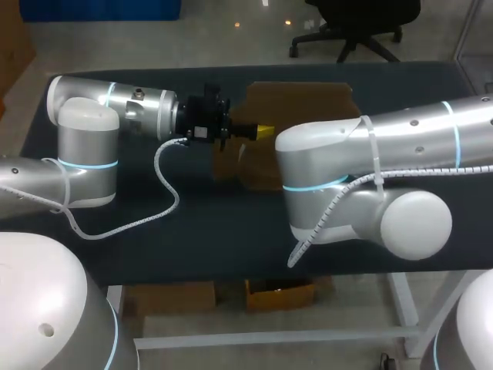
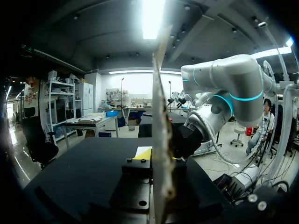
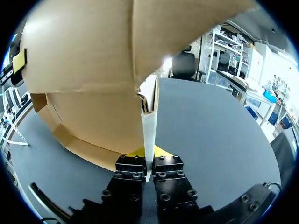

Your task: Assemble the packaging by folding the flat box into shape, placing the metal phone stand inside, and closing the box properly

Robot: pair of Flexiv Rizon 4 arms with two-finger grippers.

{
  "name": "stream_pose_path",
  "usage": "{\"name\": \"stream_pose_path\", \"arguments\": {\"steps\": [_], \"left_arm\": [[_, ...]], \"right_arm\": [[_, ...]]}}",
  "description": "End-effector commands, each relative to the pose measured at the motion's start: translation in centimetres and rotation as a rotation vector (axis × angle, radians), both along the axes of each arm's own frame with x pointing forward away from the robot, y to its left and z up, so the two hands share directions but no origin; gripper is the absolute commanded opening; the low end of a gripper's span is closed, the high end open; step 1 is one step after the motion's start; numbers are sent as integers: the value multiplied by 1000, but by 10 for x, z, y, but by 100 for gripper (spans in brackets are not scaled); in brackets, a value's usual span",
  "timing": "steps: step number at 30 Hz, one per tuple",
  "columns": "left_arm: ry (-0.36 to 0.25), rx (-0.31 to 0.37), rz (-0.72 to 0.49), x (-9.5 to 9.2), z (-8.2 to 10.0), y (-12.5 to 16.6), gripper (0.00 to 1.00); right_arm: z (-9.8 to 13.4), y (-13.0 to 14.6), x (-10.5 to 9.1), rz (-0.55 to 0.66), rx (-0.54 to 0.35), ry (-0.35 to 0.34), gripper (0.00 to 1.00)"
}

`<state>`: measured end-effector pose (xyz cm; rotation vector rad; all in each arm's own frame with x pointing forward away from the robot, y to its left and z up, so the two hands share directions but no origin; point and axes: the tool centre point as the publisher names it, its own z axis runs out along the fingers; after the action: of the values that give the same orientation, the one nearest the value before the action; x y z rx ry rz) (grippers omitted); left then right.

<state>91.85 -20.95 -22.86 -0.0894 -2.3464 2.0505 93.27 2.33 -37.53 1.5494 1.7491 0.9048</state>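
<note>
The brown cardboard box (image 1: 302, 99) stands partly folded at the table's far middle, half hidden behind my right arm (image 1: 370, 154). My left gripper (image 1: 260, 132) is at its left edge. In the left wrist view a box panel (image 2: 160, 112) runs edge-on between the yellow tips, and the left gripper (image 2: 160, 156) is shut on it. My right gripper (image 2: 184, 142) meets the same box from the other side. In the right wrist view the right gripper (image 3: 149, 156) is shut on a thin flap (image 3: 149, 121) hanging from the box (image 3: 93, 60). No phone stand is in view.
The dark table top (image 1: 192, 223) lies bare in front of the box. A white coiled cable (image 1: 166, 193) loops down from my left wrist onto the table. My right arm's elbow (image 1: 416, 223) hangs over the front right part.
</note>
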Motion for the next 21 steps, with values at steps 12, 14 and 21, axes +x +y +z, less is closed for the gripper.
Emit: {"name": "stream_pose_path", "arguments": {"steps": [12, 14, 21], "left_arm": [[-80, -26, 20, -2, 7, 2, 100], [-106, -29, 26, -3, 10, 3, 100], [-193, 10, 21, -5, 23, 7, 100]], "right_arm": [[1, 3, 0, 21, 29, -15, 0], [1, 3, -1, 26, 34, -15, 0], [3, 2, -4, 52, 65, -18, 0]]}}
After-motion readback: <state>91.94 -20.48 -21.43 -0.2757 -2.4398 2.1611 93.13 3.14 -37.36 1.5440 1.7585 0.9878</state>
